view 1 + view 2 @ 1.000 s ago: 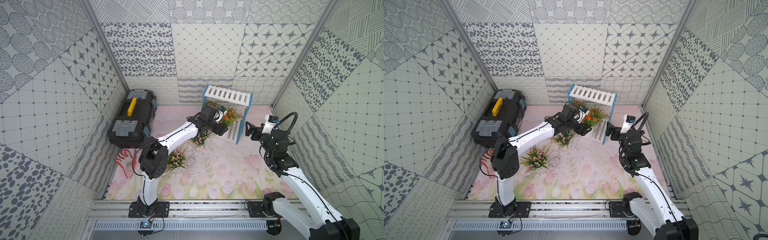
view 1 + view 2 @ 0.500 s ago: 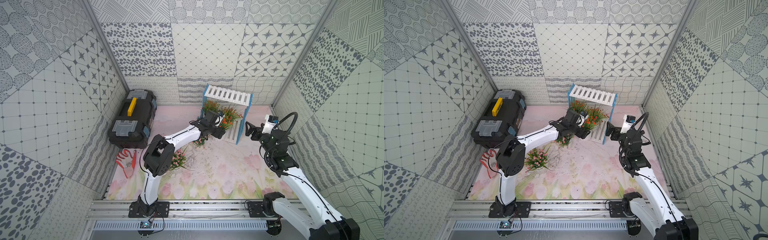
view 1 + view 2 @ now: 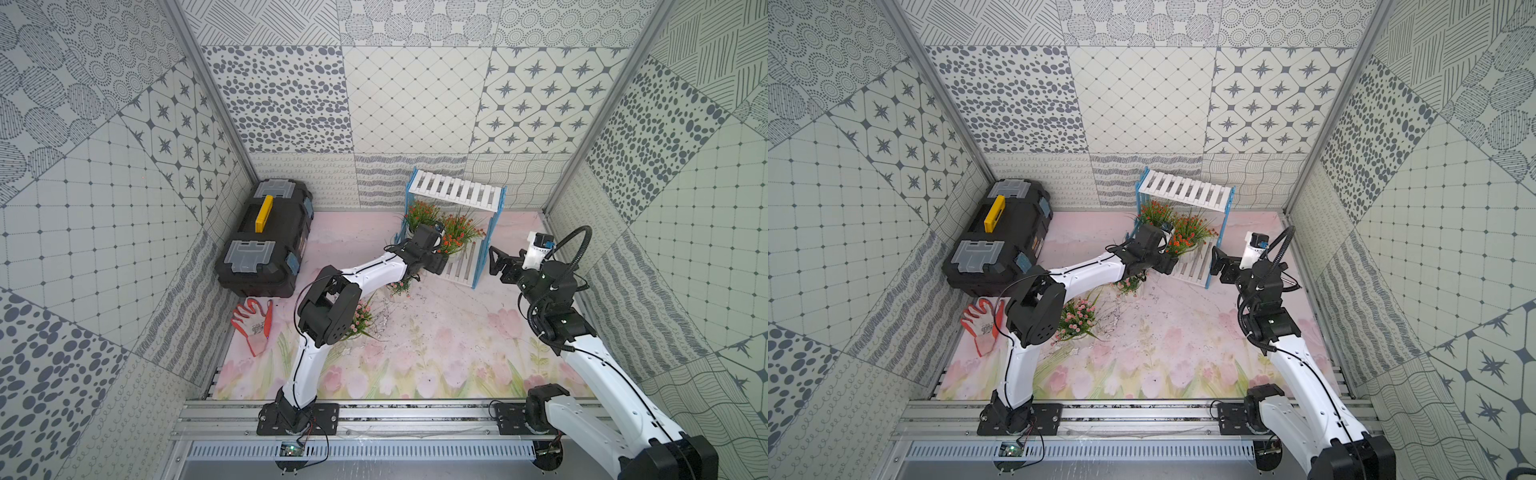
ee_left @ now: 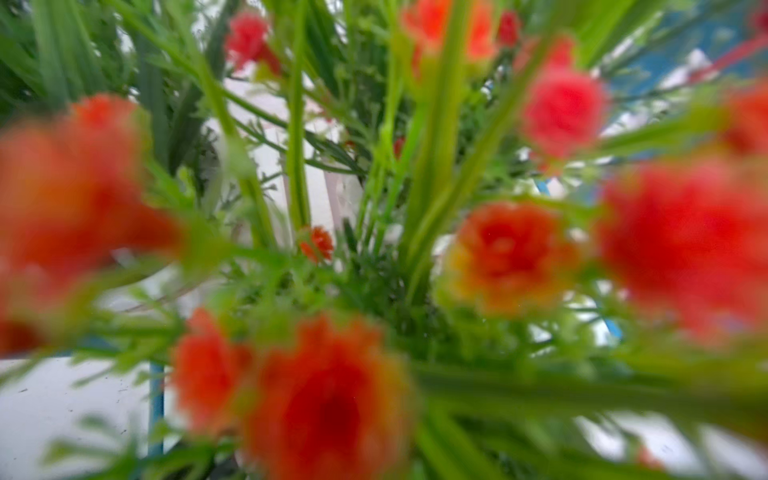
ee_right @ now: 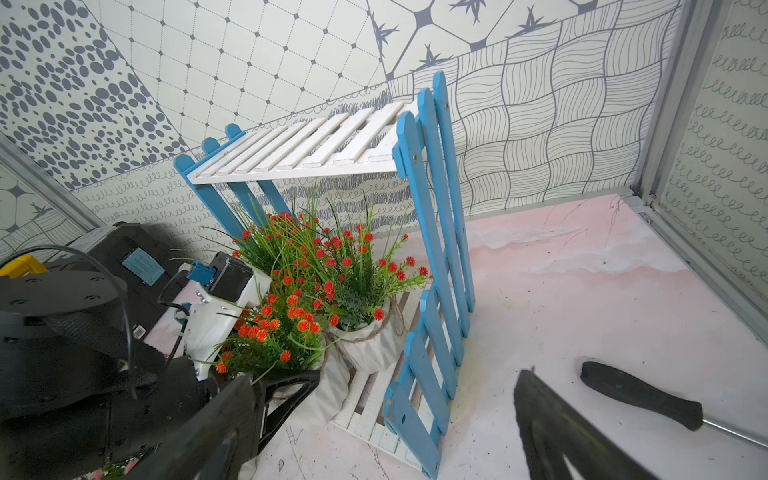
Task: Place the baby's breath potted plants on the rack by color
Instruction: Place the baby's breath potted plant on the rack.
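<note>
Baby's breath potted plants [image 5: 316, 266]: three orange-red ones [image 5: 357, 270] crowd the lower shelf of the rack [image 3: 455, 193]; two pink ones [image 3: 362, 316] sit on the tulip-print mat [image 3: 436, 345]. Grey-patterned tile walls [image 3: 411, 99] enclose it. Left claw [image 3: 440, 262] meets the front pot [image 5: 334, 390], grip unclear; right claw [image 3: 493, 262] gapes empty.

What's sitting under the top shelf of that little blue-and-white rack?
Three orange-red plants fill the space over the lower shelf. Two white ribbed pots show; leaves hide the rear plant's pot, and the left arm covers part of the front pot.
</note>
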Robot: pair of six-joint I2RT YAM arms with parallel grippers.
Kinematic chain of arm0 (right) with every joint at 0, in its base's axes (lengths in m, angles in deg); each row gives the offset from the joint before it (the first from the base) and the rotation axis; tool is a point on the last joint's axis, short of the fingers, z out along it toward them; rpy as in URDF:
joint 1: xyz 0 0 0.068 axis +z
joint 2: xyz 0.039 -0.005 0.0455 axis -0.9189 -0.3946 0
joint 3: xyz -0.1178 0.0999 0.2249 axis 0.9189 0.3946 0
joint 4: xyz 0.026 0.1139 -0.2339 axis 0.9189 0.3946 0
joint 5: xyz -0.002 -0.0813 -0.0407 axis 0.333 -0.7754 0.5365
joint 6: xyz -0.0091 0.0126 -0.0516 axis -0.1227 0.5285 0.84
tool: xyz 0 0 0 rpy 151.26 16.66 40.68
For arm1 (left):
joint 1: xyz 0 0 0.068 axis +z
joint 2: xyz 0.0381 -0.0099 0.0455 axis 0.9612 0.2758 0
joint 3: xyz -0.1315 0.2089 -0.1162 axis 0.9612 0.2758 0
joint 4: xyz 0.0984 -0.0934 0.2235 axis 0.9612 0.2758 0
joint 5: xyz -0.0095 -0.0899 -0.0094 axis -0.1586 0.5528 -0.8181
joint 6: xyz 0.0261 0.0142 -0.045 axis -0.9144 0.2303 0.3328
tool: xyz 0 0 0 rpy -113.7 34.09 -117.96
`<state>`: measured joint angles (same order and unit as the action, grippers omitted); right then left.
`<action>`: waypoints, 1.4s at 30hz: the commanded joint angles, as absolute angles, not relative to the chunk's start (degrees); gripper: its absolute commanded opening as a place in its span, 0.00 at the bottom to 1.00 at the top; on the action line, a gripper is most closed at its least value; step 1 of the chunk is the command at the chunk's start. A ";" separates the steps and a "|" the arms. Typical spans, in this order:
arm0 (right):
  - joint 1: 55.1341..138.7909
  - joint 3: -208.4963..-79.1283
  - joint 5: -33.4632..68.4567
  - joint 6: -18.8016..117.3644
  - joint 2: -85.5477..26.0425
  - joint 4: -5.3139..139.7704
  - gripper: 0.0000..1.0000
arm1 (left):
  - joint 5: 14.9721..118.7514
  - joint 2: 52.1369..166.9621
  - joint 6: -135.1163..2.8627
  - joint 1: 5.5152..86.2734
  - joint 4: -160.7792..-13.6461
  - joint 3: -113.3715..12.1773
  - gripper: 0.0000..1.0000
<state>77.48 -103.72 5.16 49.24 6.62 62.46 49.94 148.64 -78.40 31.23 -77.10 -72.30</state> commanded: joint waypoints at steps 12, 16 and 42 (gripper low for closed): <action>77.22 -102.65 7.61 48.83 6.02 61.85 0.98 | 42.38 151.87 -78.07 31.27 -85.97 -76.90 0.64; 77.22 -102.57 7.78 48.82 5.83 61.76 0.98 | 42.57 152.31 -77.38 31.39 -86.08 -76.72 0.64; 77.22 -102.48 7.94 49.04 4.98 61.06 0.98 | 51.09 152.53 -74.21 31.35 -83.61 -76.84 0.64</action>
